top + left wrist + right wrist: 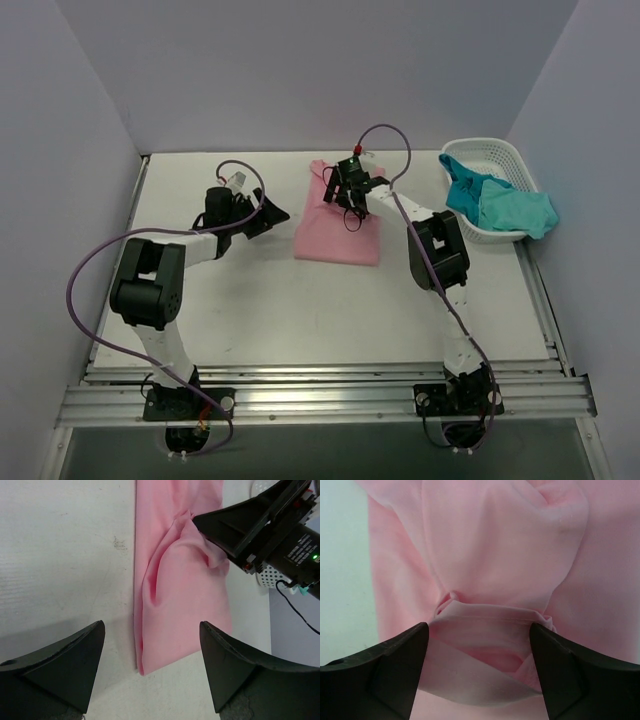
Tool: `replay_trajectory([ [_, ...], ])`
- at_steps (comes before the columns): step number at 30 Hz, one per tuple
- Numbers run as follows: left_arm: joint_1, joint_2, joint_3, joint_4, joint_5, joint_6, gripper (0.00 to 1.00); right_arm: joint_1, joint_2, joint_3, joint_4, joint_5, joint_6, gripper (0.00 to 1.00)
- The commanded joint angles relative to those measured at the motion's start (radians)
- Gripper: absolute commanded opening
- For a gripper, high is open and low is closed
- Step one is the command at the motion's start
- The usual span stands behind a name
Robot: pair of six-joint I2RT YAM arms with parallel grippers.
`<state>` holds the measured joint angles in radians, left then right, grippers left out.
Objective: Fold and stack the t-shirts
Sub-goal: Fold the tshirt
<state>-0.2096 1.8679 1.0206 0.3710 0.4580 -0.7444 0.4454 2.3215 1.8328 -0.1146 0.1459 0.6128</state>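
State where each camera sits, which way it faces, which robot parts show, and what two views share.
Top external: above and behind the bases, looking down on table, left arm, right arm, pink t-shirt, basket.
Left wrist: on left gripper, facing the shirt; own fingers low, right gripper opposite.
Right wrist: close above bunched pink fabric, between own open fingers.
Shared: all three show the pink t-shirt.

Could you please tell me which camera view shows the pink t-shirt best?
The top external view: it alone shows the full outline of the pink t-shirt. The left wrist view shows one bunched stretch, cropped at the top; the right wrist view shows only close-up folds.
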Motion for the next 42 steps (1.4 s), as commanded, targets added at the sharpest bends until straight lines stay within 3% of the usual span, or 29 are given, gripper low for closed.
replay_trajectory([
  [1, 0.006, -0.049, -0.011, 0.06, 0.021, 0.008, 0.85, -0.008, 0.007, 0.069, -0.051, 0.037, -0.004, 0.8],
  [9, 0.006, -0.053, -0.011, 0.059, 0.016, 0.004, 0.84, -0.01, -0.066, 0.368, -0.2, 0.167, -0.073, 0.84],
  [13, 0.006, -0.069, -0.014, 0.051, 0.002, -0.001, 0.84, -0.008, -0.148, 0.369, -0.252, 0.233, -0.088, 0.84],
  [15, 0.003, -0.079, -0.025, 0.051, -0.001, -0.007, 0.84, -0.007, -0.251, 0.277, -0.228, 0.245, -0.075, 0.84],
  [20, -0.008, -0.13, -0.094, 0.077, -0.041, -0.058, 0.81, -0.002, -0.538, -0.335, -0.058, 0.199, 0.014, 0.84],
  [23, -0.04, -0.167, -0.18, 0.138, -0.076, -0.145, 0.78, -0.004, -0.738, -0.688, 0.145, 0.108, 0.105, 0.84],
  [26, -0.111, -0.219, -0.272, 0.174, -0.166, -0.203, 0.76, 0.045, -0.896, -0.922, 0.19, 0.093, 0.169, 0.84],
  [29, -0.198, -0.262, -0.313, 0.135, -0.313, -0.237, 0.76, 0.099, -1.031, -1.07, 0.236, 0.121, 0.218, 0.84],
  [32, -0.263, -0.256, -0.346, 0.169, -0.401, -0.297, 0.75, 0.111, -1.065, -1.124, 0.26, 0.118, 0.237, 0.83],
  [42, -0.31, -0.141, -0.355, 0.241, -0.487, -0.43, 0.73, 0.105, -0.956, -1.144, 0.36, 0.098, 0.232, 0.82],
])
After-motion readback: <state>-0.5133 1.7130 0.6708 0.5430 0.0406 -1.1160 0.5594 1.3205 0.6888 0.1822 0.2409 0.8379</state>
